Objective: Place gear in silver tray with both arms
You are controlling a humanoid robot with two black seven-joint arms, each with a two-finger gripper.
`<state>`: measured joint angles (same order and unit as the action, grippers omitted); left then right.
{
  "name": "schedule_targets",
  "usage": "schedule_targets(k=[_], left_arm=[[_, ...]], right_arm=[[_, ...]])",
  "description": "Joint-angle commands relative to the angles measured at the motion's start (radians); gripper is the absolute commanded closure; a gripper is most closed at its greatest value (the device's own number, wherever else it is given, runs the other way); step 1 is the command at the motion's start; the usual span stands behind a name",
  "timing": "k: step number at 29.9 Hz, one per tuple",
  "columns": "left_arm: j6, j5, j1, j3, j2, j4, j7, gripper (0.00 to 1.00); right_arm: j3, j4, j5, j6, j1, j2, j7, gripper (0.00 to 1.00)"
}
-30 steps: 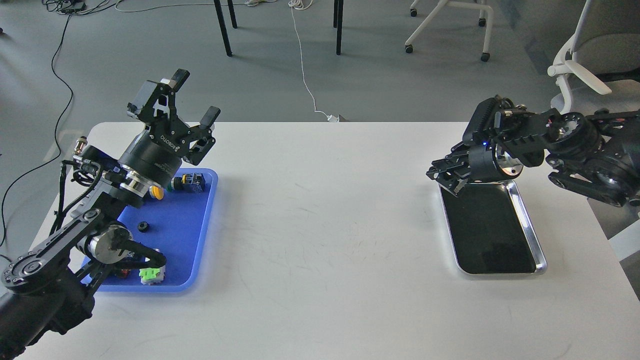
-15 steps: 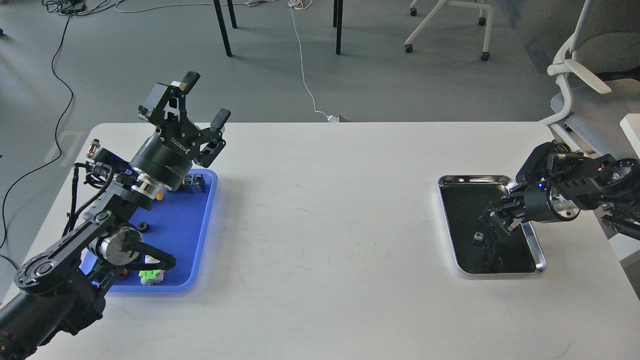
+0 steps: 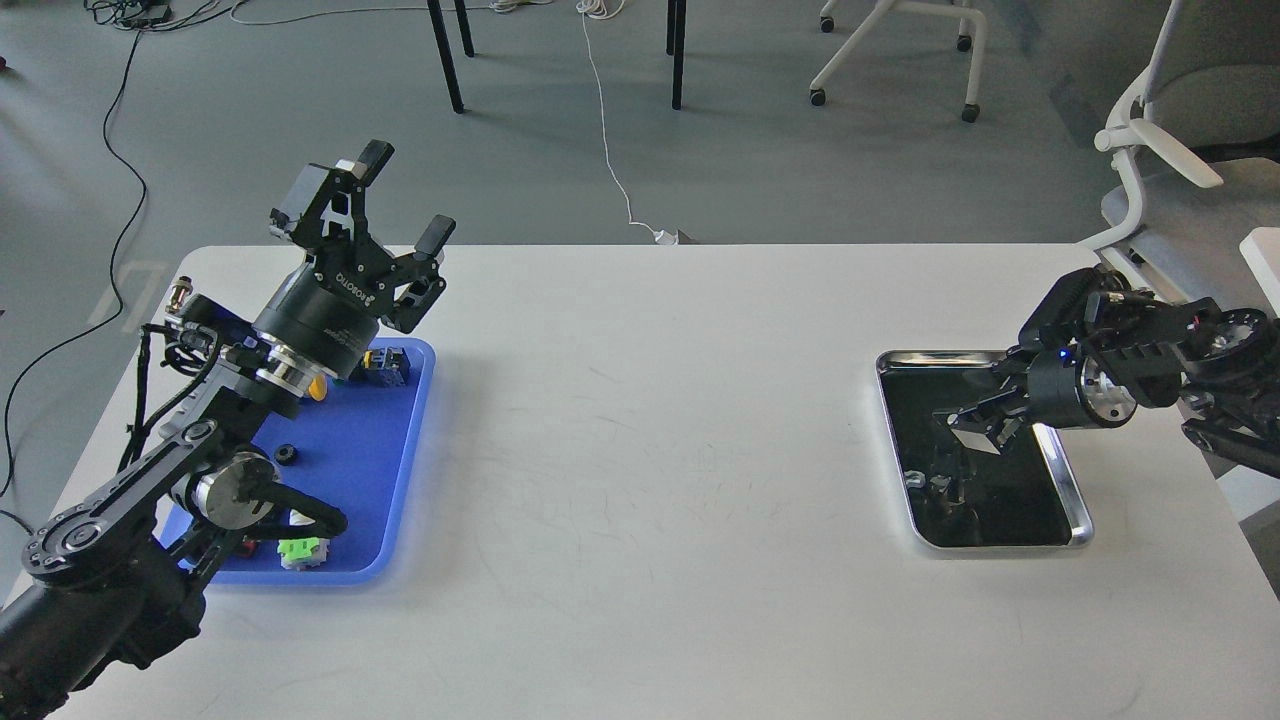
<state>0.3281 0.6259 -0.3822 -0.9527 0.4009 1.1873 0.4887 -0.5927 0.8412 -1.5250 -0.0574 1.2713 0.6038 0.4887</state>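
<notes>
Two black arms reach over a white table, one from each side. At the left, the left gripper is raised above the far end of a blue plastic tray, its two fingers pointing up and away and spread wide with nothing between them. White lettering shows on its body, and a silver wrist ring sits just below it. On the blue tray lie several small parts: a small black ring-shaped piece on the bare floor, a green and white part near the front edge, a yellow button partly hidden behind the wrist, and a dark blue block at the far end.

At the right, the silver tray lies lengthwise on the table, well apart from the blue one. Its dark mirror floor reflects the arm above it. The right gripper hangs over the middle of this tray, pointing left and slightly down; its fingers are dark against the dark floor, and whether they are parted or closed cannot be told. A small grey piece, perhaps the gear, rests on the tray floor below and a little left of the fingertips, apart from them, too small to identify with certainty
</notes>
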Motion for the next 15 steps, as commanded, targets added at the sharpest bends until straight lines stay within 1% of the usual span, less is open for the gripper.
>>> schedule_targets(k=[1, 5, 7, 10, 13, 15], left_arm=[[0.014, 0.0, 0.0, -0.003, 0.01, 0.0, 0.0, 0.02], [0.023, 0.005, 0.0, -0.001, 0.019, 0.0, 0.0, 0.02], [0.025, 0.008, -0.001, 0.002, 0.032, 0.002, 0.0, 0.02], [0.032, 0.04, -0.003, 0.011, 0.07, 0.012, 0.0, 0.02], [0.049, 0.184, 0.0, 0.012, 0.111, 0.044, 0.0, 0.02], [0.068, 0.32, 0.002, 0.014, 0.136, 0.064, 0.0, 0.02]], right_arm=[[0.164, 0.012, 0.115, 0.008, -0.004, 0.021, 0.0, 0.04], [0.295, 0.038, 0.375, 0.01, -0.032, 0.021, 0.0, 0.04], [0.341, 0.042, 0.585, 0.011, -0.067, 0.008, 0.0, 0.04], [0.379, 0.042, 0.839, 0.011, -0.115, -0.013, 0.0, 0.04], [0.428, 0.058, 1.066, 0.011, -0.179, -0.062, 0.0, 0.04], [0.477, 0.079, 1.198, 0.019, -0.229, -0.073, 0.0, 0.04]])
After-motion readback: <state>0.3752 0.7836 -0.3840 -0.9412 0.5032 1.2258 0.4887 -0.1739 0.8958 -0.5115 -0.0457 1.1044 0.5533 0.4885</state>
